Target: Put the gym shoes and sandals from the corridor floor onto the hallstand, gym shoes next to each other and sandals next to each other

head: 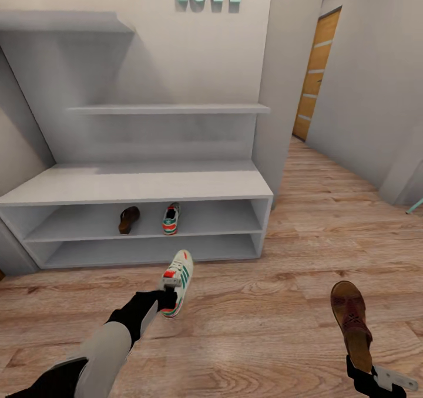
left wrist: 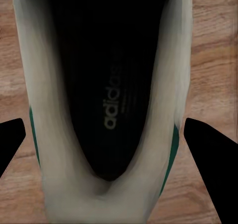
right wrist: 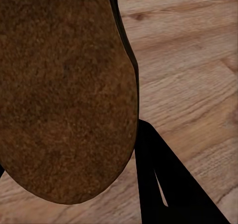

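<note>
My left gripper (head: pixel 167 299) is shut on the heel of a white gym shoe (head: pixel 178 279) with green stripes, just in front of the hallstand (head: pixel 135 185). In the left wrist view its black fingertips (left wrist: pixel 210 152) flank the gym shoe's heel (left wrist: pixel 106 110) over the corridor floor (left wrist: pixel 213 50). My right gripper (head: pixel 359 367) is shut on the heel of a brown sandal (head: pixel 351 319) at the lower right. The sandal's footbed (right wrist: pixel 64 90) shows close up beside one dark finger (right wrist: pixel 166 184). A second sandal (head: pixel 129 219) and a second gym shoe (head: pixel 171 218) lie side by side on the upper open shelf.
Staggered wall shelves (head: pixel 167 109) rise above the bench. A grey wall column (head: pixel 288 93) stands right of the hallstand. The corridor floor (head: pixel 305 222) runs on to a wooden door (head: pixel 317 72) at the back right. A teal edge (head: pixel 416 206) shows at the far right.
</note>
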